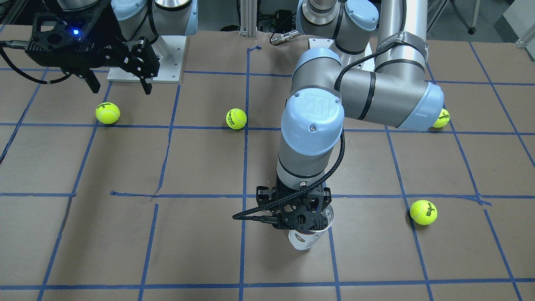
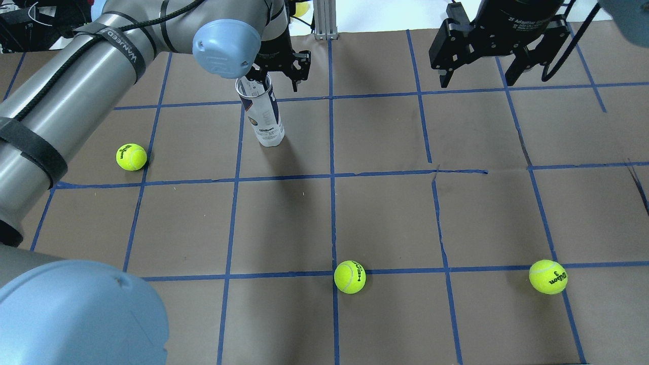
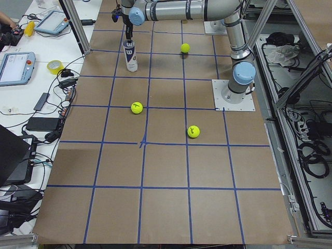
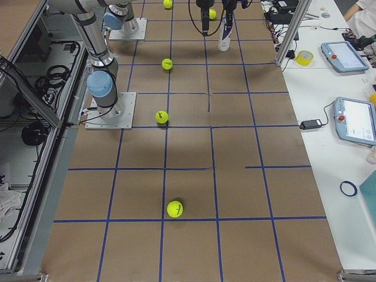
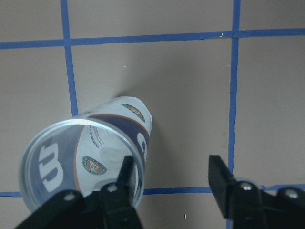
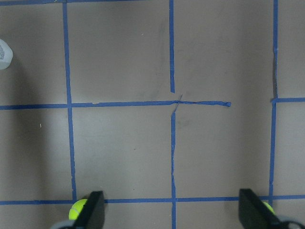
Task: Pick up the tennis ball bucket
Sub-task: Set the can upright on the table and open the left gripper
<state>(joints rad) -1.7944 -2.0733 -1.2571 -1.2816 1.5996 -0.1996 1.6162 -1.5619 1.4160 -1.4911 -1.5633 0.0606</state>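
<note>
**Item:** bucket.

**Location:** It is standing upright on the table, on the side far from the robot's base. Its mouth is facing up with no lid showing, and nothing is showing inside it.

**Handling (judged):**
- The wall is clear, thin plastic and the bucket is looking empty, so it is probably weighing very little and tipping easily.
- The smooth wall is likely giving a slippery hold and flexing under a hard squeeze.
- The metal rim is looking like the stiffest part.
- The best hold is probably the wall just under the rim, with one finger inside the mouth and one outside, squeezing gently.

**Left gripper**: It is hanging right over the mouth with its fingers spread, pinching nothing. One finger is sitting at the rim, seemingly just inside it. The other is standing outside, apart from the wall.

**Right gripper**: It is hovering well apart from the bucket, spread wide and holding nothing.

**Markings:**
- A large white W on navy is showing through the wall, with an orange stripe along the navy band.
- A round green-and-orange badge is showing too, its lettering too small to read.
- Small print near the base is reading as "Wilson".
- One ball is reading "Wilson 3".
- Another ball is reading "Wilson".
- The right gripper's body is reading "2F Adaptive".
</note>
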